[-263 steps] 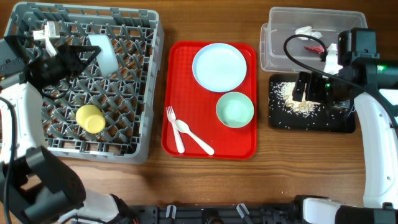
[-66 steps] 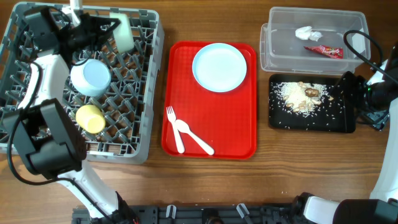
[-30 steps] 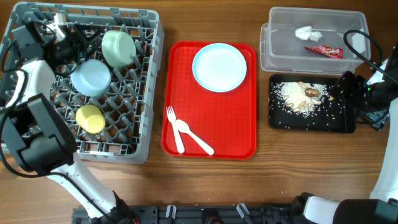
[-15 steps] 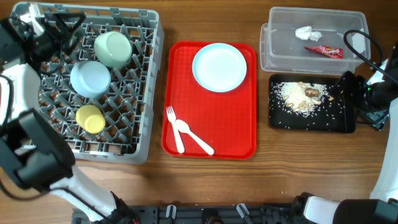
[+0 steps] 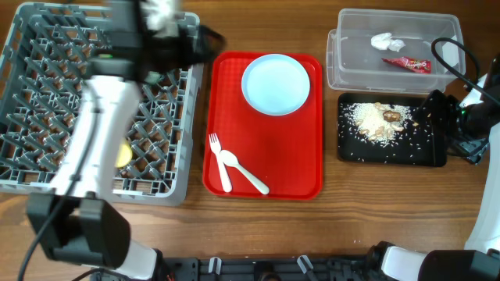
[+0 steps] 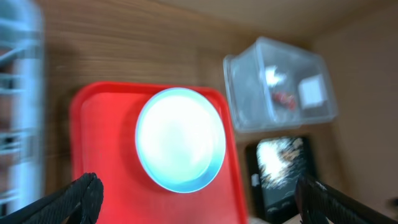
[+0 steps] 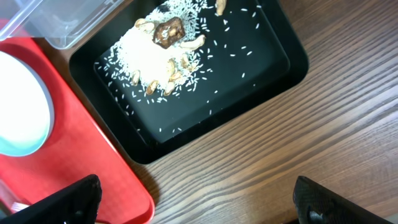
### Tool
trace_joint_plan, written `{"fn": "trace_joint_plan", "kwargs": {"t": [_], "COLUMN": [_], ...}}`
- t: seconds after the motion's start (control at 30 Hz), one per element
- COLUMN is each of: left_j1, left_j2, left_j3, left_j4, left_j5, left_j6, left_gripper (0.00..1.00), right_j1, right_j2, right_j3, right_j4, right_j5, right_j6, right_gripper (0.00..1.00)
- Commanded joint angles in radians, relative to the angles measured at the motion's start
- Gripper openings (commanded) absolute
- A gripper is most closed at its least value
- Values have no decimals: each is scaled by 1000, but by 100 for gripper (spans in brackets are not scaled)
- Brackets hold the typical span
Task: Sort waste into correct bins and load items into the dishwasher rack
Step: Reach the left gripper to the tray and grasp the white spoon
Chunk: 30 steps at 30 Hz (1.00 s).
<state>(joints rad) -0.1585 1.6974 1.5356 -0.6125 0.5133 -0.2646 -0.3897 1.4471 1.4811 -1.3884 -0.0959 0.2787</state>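
Now: left gripper [image 6: 199,190] wide open, empty, above far-left corner of red serving tray [image 5: 301,168]. Likely step: grasp white plate [image 5: 275,83] on tray's far half. Best: slide one finger under raised rim at edge nearest gripper, pinch rim, lift tilted clear of tray lip. Plate lies flat, face up; round, so no long axis, no pointing end. Right gripper [image 7: 199,199] wide, empty, off tray's right side, over bench [image 7: 298,137] beside black tray [image 7: 273,74].

table [image 5: 375,222]: grained wood | serving tray [image 5: 291,160]: glossy red plastic | tub [image 5: 349,66]: clear plastic | rack [image 5: 39,94]: matt grey plastic
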Motion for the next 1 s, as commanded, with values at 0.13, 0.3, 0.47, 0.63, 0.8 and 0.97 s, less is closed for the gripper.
{"fn": "trace_joint_plan", "kwargs": {"t": [0.13, 0.3, 0.47, 0.63, 0.8, 0.97], "left_j1": [-380, -474, -465, -439, -459, -506], "left_j2": [79, 119, 77, 66, 66, 67], "left_j3": [2, 2, 2, 0, -60, -182], "left_j4": [69, -31, -274, -546, -566, -446], "left_j5": [-457, -489, -480, -473, -443, -443], "left_j6": [220, -4, -421, -763, -962, -1036], "left_gripper": [100, 100, 100, 100, 100, 100], "right_j1": [-3, -3, -3, -3, -3, -3], "right_j2": [-20, -20, -20, -20, -20, -20], "right_j3": [18, 18, 18, 18, 18, 18], "right_j4": [-2, -12, -11, -11, -12, -12], "right_j5": [-34, -34, -34, -38, -41, -60], "right_j6": [-21, -34, -35, -35, -36, -41], "right_gripper": [100, 100, 100, 100, 100, 100]}}
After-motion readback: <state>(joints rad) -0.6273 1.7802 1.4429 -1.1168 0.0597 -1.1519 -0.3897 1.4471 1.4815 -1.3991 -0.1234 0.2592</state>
